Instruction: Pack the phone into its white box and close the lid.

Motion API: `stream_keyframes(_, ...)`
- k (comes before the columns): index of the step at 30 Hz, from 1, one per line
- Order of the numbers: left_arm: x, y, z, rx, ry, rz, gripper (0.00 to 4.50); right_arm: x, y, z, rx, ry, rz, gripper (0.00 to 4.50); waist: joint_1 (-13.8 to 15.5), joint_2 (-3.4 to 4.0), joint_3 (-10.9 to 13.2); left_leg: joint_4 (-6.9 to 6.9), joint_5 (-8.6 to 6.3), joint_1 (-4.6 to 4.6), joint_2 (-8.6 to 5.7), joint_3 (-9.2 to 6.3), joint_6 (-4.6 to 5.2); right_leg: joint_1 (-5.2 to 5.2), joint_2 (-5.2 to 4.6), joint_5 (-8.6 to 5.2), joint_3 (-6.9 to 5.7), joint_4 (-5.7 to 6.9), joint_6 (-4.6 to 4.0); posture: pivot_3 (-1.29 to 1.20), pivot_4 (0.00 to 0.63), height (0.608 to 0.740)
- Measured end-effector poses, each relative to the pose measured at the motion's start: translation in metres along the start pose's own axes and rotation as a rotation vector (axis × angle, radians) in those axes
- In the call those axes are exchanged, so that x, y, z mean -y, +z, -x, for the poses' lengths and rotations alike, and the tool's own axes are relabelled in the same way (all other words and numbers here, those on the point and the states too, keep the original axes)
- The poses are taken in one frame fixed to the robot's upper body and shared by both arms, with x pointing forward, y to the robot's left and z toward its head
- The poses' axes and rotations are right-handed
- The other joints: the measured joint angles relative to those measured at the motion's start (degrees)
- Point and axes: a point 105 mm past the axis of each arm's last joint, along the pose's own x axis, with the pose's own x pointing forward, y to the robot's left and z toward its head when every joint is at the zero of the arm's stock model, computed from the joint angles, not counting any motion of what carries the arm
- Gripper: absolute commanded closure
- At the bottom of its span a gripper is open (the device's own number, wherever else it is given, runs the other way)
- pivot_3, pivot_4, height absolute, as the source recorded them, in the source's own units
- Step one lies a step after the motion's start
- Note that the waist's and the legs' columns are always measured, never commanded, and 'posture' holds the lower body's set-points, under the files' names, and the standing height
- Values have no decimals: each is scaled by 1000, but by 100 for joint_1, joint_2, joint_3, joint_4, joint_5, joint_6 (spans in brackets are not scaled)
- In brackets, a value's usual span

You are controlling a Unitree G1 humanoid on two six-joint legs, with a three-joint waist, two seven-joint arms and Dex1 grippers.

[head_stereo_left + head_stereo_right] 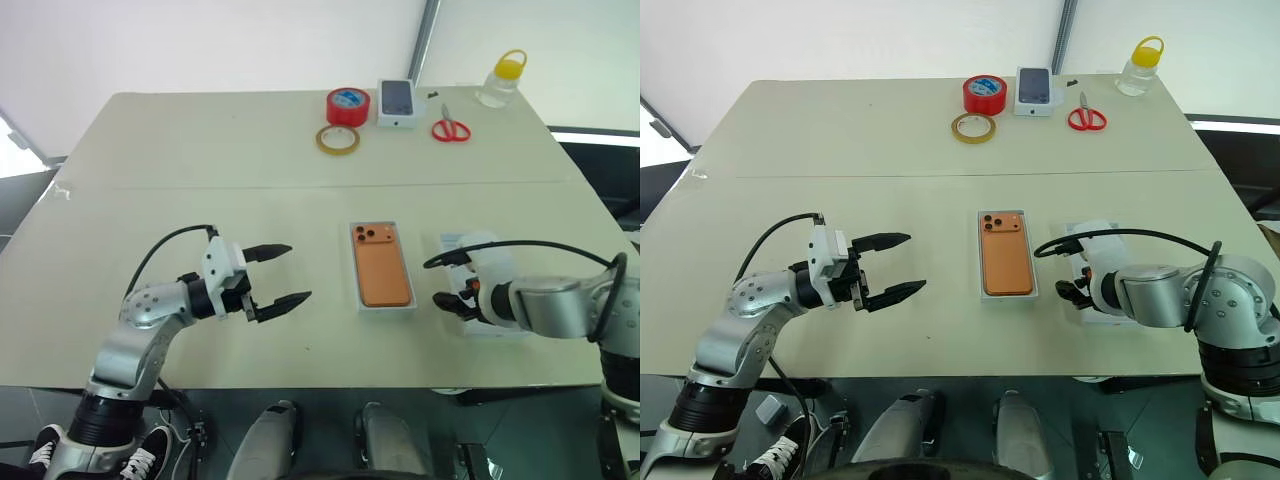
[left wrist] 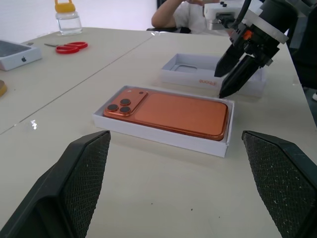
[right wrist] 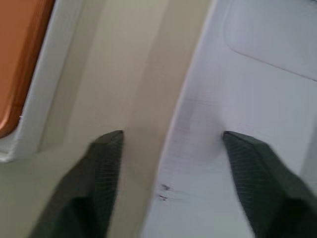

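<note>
On the table: phone [image 1: 383, 265] is seated in the white box [image 2: 163, 137].
Lid [image 2: 190, 75] is half hidden by the right gripper [image 3: 168, 144], straddling its wall, not clamped; left gripper [image 1: 278, 275] is spread wide.

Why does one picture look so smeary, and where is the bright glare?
The right wrist view is blurred: the lid and the fingertips look soft-edged. The left wrist view is sharp on the phone, with a small glint on the table. In the left eye view, a white strip glares past the table's right edge.
</note>
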Motion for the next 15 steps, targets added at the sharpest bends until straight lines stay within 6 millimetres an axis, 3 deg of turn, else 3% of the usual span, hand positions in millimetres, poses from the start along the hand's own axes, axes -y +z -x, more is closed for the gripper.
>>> stream_keyframes(4,1,3,-1,6,-4,-11,0,-1,0,0,-1,-1,2,4374,4,0,0,0,0,0,0,0,0,1,0,0,0,-1,0,0,150,740)
stream_keyframes(11,1,3,-1,6,1,-11,0,1,1,0,-1,-31,-2,4450,0,0,0,-1,0,0,1,0,0,0,1,0,0,-1,0,0,150,740)
stream_keyframes(15,0,2,-1,4,7,-13,0,1,14,-6,35,-44,-54,4450,-13,2,2,-1,0,0,1,1,0,-1,2,0,1,-1,0,0,150,740)
